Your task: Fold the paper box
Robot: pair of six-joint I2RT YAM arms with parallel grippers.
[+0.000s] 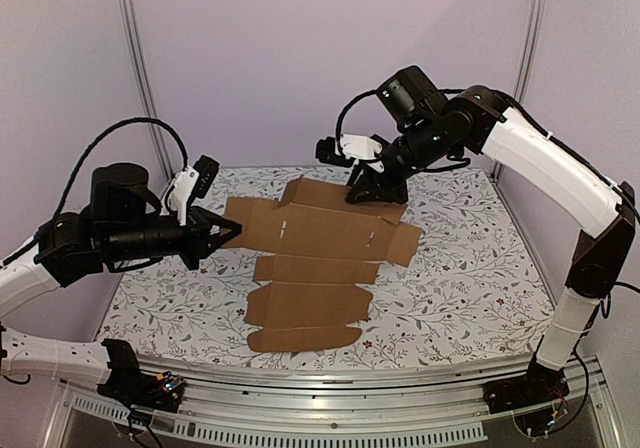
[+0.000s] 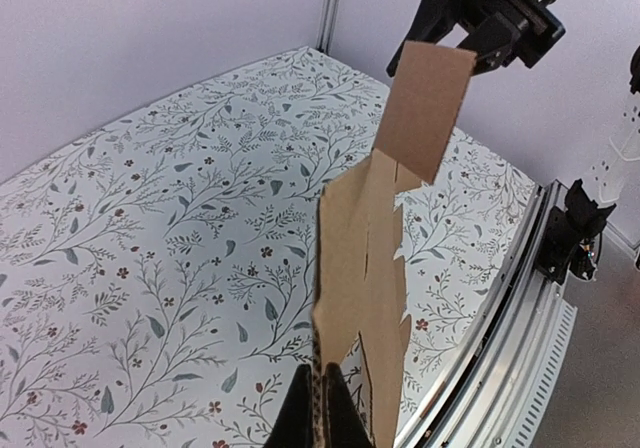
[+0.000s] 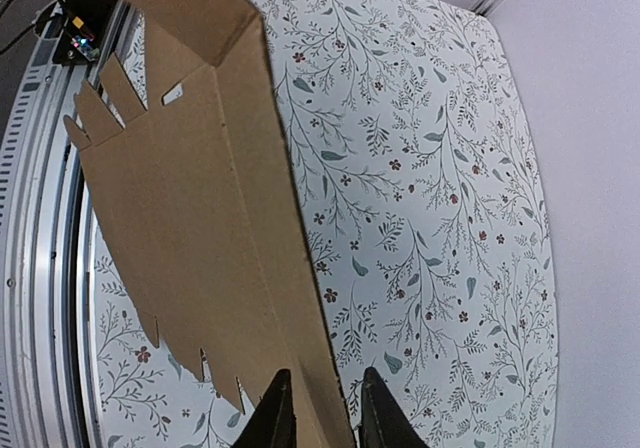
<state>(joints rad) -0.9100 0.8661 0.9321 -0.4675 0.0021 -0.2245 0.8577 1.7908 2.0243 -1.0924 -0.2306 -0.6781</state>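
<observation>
Top external view showed the paper box (image 1: 315, 233) as a flat die-cut sheet held up in the air above the floral table (image 1: 480, 288). The left gripper (image 1: 228, 230) was clenched on the sheet's left edge, probably to anchor it. The right gripper (image 1: 372, 190) straddled the raised far flap, likely to crease it; its 2 fingers were not yet clamped. No brand, label or writing showed on the cardboard.
</observation>
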